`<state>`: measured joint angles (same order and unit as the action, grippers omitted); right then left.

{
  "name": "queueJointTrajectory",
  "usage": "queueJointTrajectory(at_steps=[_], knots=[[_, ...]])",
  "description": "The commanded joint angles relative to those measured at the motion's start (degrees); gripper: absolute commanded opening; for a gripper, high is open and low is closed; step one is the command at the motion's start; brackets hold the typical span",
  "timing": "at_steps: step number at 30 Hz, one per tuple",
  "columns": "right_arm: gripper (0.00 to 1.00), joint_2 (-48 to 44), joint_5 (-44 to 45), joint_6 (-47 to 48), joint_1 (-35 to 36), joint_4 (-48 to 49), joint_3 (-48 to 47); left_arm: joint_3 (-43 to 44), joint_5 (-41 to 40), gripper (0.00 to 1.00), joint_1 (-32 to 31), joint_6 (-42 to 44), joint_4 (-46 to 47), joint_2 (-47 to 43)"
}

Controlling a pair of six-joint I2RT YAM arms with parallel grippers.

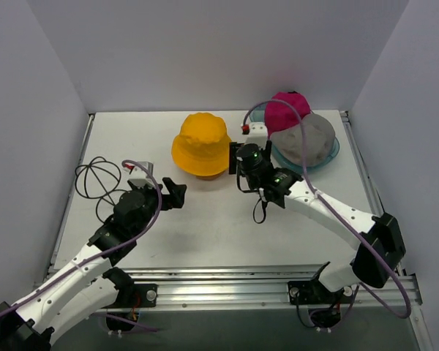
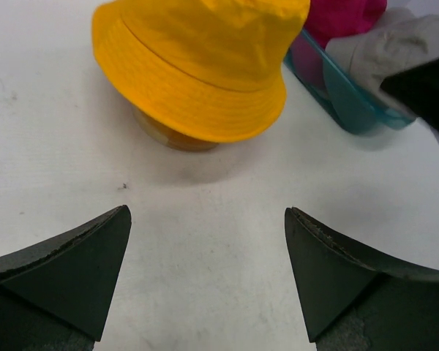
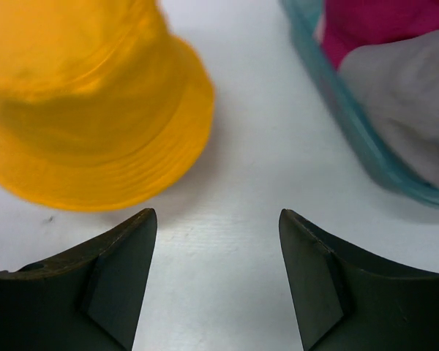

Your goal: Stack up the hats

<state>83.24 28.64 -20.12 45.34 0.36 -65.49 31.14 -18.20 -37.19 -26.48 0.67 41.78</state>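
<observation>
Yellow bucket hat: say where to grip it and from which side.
Probably pinch the brim of the yellow bucket hat on the side facing the right gripper, which is open and near. The brim flares clear of the wooden stand, leaving room for a finger below.

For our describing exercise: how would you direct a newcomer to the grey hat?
Start at the white table and look to its far right corner, where a teal tub sits. Two hats lie in it; the grey hat is the nearer one, pale beside the magenta hat behind it.
</observation>
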Motion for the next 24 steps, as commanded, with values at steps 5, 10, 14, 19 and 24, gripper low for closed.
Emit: queueJointTrajectory(at_steps=[5,10,14,19,24], knots=[[0.62,-6.1,8.9,-0.5,-11.8,-4.1,2.4,11.0,2.5,0.95,-7.4,2.0,-5.1,8.8],[0.59,-3.3,6.4,-1.2,-20.3,-2.7,1.8,7.3,-2.8,0.95,-13.3,6.7,-1.7,10.7],[0.57,-0.4,6.5,-1.0,-22.7,-2.1,0.7,4.5,-3.9,0.95,-13.3,8.5,2.2,8.7],[0.55,3.2,6.4,-0.5,-24.4,-1.0,-1.1,0.7,-4.7,0.95,-13.4,8.8,5.7,5.2],[0.52,7.1,6.9,1.0,-26.7,0.9,-4.1,0.7,-6.4,0.95,-13.4,8.9,4.8,4.5]])
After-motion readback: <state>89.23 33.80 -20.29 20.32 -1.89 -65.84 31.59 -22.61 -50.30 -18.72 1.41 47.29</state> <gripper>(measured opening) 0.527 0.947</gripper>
